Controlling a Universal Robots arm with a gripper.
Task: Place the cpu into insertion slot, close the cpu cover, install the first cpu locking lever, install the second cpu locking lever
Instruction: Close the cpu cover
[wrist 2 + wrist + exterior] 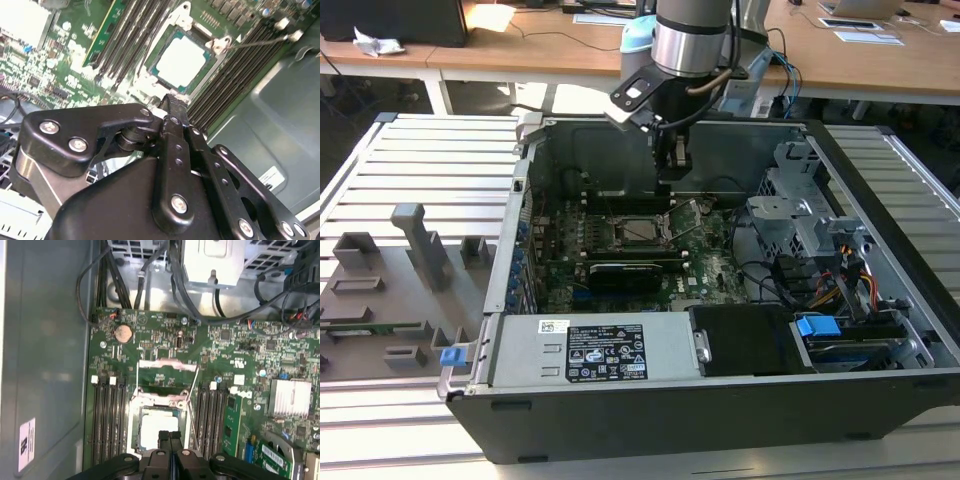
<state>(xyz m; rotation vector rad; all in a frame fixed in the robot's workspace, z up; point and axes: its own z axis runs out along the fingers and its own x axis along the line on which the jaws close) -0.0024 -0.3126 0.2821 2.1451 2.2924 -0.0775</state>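
Silver-grey cpu (642, 228) sits in the insertion slot (623, 226), with the cpu cover (159, 399) apparently up. In the exterior view, a locking lever (688, 224) stands free at its three o'clock. My gripper (170, 436), pinched shut and empty, hovers above. I judge closing the cpu cover is in hand, calling for a firm downward sweep.

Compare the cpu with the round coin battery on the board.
The cpu is square; the coin battery is round. The cpu is clearly the larger, the coin battery small beside it. The cpu sits between the memory slots, right at the tool; the coin battery sits farther off, near an edge of the board. Both are flat, pale metal and lie level on it.
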